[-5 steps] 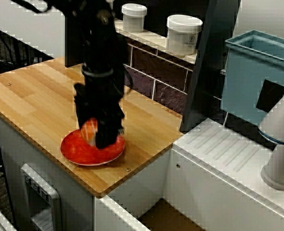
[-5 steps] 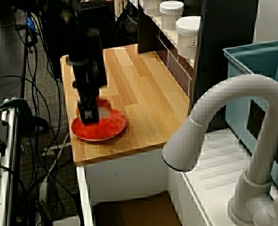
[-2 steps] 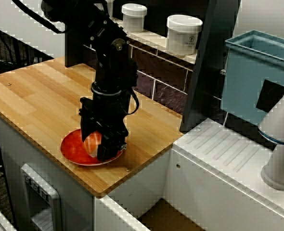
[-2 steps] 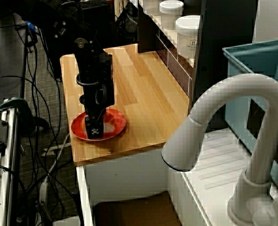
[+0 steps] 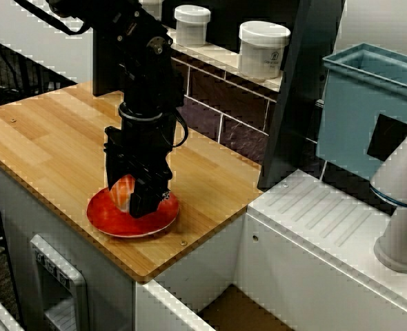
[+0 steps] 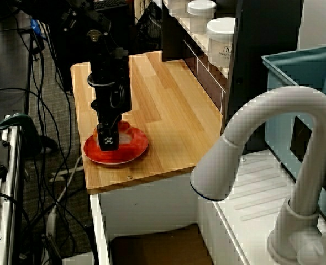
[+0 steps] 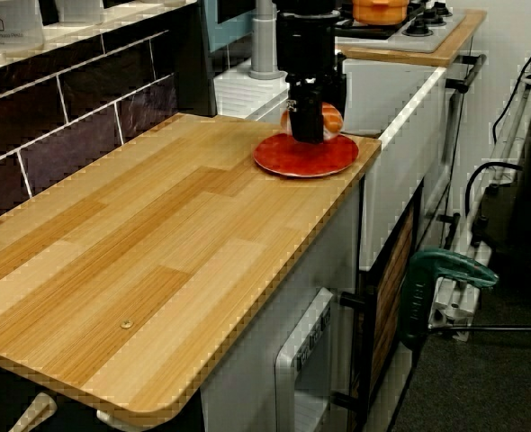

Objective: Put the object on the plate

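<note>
— Where has it got to?

— The black tool (image 5: 136,196) is clenched on the small toy sushi piece, orange-red striped top on a white base (image 5: 123,191), and holds it right over the round glossy red-orange plate (image 5: 104,218), near the front edge of the pale wooden worktop (image 5: 45,138).

— So is it on the plate?

— Hard to say. In the side view the sushi (image 7: 327,117) sits low against the plate (image 7: 279,160), but I can't tell whether it touches or hangs just above. I'd judge this as the placing step, nearly done.

— What next, then?

— To my eye, a short drop if any gap is left, then opening the fingers and lifting straight up, so the little block isn't dragged off or tipped. It's small against the plate, so there's room to spare.

— Anything you can't see?

— The fingertips are mostly lost against the dark arm. From the sink side the tool (image 6: 108,141) hides most of the sushi, and the white lidded jars (image 5: 262,48) on the ledge behind are well apart, not involved.
</note>
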You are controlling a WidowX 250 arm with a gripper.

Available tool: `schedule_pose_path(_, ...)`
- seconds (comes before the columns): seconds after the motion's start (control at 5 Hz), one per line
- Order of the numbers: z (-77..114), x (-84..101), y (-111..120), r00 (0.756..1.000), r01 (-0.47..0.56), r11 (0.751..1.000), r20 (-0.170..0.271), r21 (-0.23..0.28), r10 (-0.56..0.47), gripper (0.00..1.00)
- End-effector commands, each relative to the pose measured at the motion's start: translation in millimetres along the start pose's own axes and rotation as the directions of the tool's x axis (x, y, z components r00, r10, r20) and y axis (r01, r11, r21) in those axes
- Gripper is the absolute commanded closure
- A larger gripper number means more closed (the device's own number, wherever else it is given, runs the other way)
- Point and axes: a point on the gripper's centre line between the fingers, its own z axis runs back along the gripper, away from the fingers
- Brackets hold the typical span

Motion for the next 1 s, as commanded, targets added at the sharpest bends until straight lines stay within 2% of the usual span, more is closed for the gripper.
schedule_pose_path(0.0,-12.6,-1.5,3,0.999,-0.016,1.0,0.044,0.021,0.015,1.0)
schedule_pose_path(0.2,-19.2,4.4,3,0.998,-0.039,0.999,0.04,0.035,0.038,0.0)
schedule_pose_path(0.4,-14.7,7.6,6,0.998,-0.058,0.998,0.034,0.016,0.057,0.0)
schedule_pose_path(0.8,6.9,13.7,16,0.996,-0.077,0.997,0.036,-0.019,0.078,0.0)
